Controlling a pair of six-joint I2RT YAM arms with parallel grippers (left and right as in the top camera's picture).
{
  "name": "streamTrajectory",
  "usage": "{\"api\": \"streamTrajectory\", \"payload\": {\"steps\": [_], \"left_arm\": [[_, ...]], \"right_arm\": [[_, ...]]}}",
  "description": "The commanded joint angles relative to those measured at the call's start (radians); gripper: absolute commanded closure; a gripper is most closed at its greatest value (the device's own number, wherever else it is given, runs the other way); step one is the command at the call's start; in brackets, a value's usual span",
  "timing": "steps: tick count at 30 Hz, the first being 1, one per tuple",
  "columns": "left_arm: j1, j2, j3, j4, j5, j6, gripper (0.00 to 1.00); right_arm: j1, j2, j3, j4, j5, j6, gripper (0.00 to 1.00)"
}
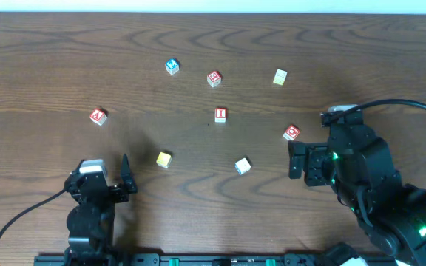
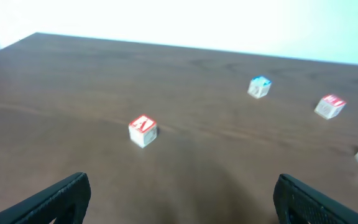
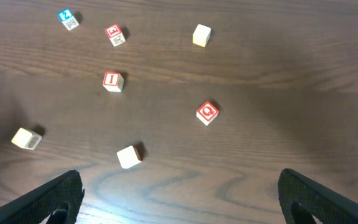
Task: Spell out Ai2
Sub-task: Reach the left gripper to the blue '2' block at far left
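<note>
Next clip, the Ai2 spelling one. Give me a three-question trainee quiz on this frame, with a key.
1. True or false: the right pincer is shut on a block.
2. How many blocks lie on the table?
3. Which block lies farthest left in the overhead view? A) red A block B) red I block C) blue 2 block

Key: 1 false, it is open and empty. 2 eight. 3 A.

Eight small wooden letter cubes sit on one dark brown wooden counter (image 1: 35, 59). Four are red-topped cubes (image 1: 98, 116) (image 1: 214, 78) (image 1: 220, 114) (image 1: 291, 133), one is a blue-topped cube (image 1: 171, 66), and three are pale plain-topped cubes (image 1: 280, 77) (image 1: 163, 159) (image 1: 242, 165). Two black robot arms (image 1: 87, 218) (image 1: 379, 174) stand at the near edge.
</note>
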State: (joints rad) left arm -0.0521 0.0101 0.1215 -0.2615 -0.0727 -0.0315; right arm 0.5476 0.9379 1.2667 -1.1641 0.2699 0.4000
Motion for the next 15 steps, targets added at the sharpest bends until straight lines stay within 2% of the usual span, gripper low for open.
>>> {"api": "streamTrajectory", "payload": {"steps": [1,3,5,9,12,15], "left_arm": [[0.006,-0.006,-0.007,0.029,0.090,-0.012,0.05],[0.006,-0.002,-0.007,0.095,0.177,0.010,0.05],[0.006,0.037,-0.006,0.225,0.250,-0.003,0.05],[0.006,0.209,0.061,0.333,0.245,-0.010,0.05],[0.006,0.427,0.190,0.346,0.246,0.027,0.05],[0.006,0.748,0.410,0.339,0.248,0.052,0.05]], "right_arm": [[-0.004,-0.002,-0.006,-0.003,0.014,-0.013,0.01],[-0.004,-0.002,-0.006,-0.003,0.014,-0.013,0.01],[-0.004,-0.002,-0.006,-0.003,0.014,-0.013,0.01],[-0.004,-0.002,-0.006,-0.003,0.014,-0.013,0.01],[-0.004,-0.002,-0.006,-0.003,0.014,-0.013,0.01],[-0.004,-0.002,-0.006,-0.003,0.014,-0.013,0.01]]}}
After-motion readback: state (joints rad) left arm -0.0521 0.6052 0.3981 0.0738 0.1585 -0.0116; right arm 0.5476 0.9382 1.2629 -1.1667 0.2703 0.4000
